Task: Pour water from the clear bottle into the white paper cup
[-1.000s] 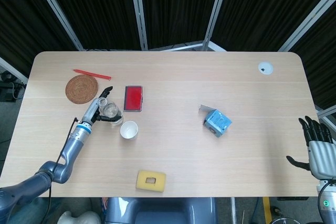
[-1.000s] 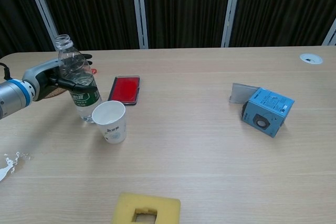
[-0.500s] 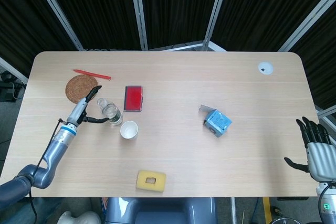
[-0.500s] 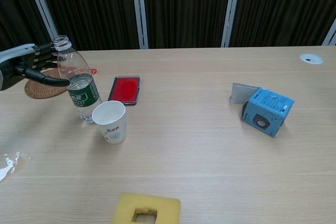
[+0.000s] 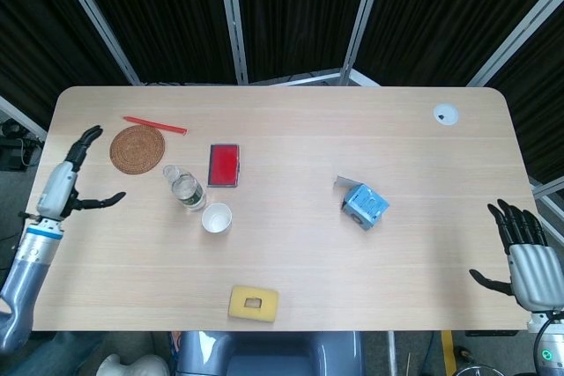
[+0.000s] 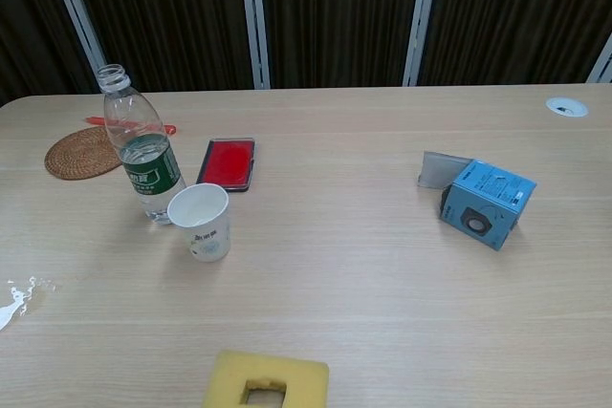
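The clear bottle (image 5: pixel 183 188) (image 6: pixel 142 148) stands upright and uncapped on the table, with a green label, just left of and behind the white paper cup (image 5: pixel 216 217) (image 6: pixel 202 221). Nothing holds either one. My left hand (image 5: pixel 69 182) hovers at the table's left edge, well away from the bottle, fingers spread and empty. My right hand (image 5: pixel 522 254) is off the table's right front corner, fingers spread, holding nothing. The chest view shows neither hand.
A woven coaster (image 5: pixel 137 148) and a red pen (image 5: pixel 154 124) lie at the back left. A red case (image 5: pixel 223 165) sits behind the cup. A blue box (image 5: pixel 365 206) lies right of centre, a yellow sponge (image 5: pixel 254 302) near the front edge. A small patch of glare marks the front left.
My left hand has let go of the bottle and drawn back left to the table's edge, leaving the chest view. The bottle stays upright beside the cup. The right hand shifted slightly.
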{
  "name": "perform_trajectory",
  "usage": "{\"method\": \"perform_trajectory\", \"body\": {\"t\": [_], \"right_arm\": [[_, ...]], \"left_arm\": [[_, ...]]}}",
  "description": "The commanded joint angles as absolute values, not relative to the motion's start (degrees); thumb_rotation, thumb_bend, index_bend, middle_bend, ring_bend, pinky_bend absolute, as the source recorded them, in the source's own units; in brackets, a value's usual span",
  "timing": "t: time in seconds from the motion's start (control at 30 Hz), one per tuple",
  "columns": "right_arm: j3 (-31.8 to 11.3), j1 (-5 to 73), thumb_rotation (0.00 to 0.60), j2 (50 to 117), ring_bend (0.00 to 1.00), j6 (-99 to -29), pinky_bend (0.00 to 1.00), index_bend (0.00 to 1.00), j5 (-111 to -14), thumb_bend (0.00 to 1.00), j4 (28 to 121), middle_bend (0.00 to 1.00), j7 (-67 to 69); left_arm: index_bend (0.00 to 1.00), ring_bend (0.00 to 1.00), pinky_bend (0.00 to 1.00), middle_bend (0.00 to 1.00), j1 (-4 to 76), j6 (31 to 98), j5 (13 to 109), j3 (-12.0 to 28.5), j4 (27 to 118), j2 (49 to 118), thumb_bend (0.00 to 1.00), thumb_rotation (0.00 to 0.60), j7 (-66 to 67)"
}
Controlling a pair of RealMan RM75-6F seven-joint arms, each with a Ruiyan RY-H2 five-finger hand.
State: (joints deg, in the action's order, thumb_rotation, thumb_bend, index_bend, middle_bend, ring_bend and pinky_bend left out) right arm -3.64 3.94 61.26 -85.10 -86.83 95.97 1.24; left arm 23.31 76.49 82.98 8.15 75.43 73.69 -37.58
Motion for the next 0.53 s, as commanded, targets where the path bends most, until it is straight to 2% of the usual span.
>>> {"method": "perform_trajectory", "body": {"t": [0.03,0.2,0.33,0.53], "right_arm": [[-3.3,3.9,0.6,61.0,0.0,-85.3,0.0,0.0,-87.6,0.0,96.1,0.0,2.0],[-3.4,3.7,0.6,61.1,0.0,-86.6,0.0,0.0,-88.7,0.0,95.5,0.0,1.8],[-3.6,3.4,0.6,61.3,0.0,-88.0,0.0,0.0,-89.4,0.0,95.3,0.0,1.0],[-3.5,3.1,0.6,61.1,0.0,-88.8,0.0,0.0,-89.7,0.0,95.2,0.0,0.7]], "left_arm": [[0.0,0.0,0.0,0.0,15.8,84.9,82.7,6.4,83.9,69.0,0.12,0.6,-23.5],[0.0,0.0,0.0,0.0,10.2,91.0,82.1,3.7,93.5,66.6,0.05,0.6,-5.9],[0.0,0.0,0.0,0.0,7.2,93.3,81.5,1.7,103.6,63.4,0.05,0.6,6.4],[0.0,0.0,0.0,0.0,5.8,94.1,81.6,0.9,107.2,62.3,0.05,0.6,14.8]]}}
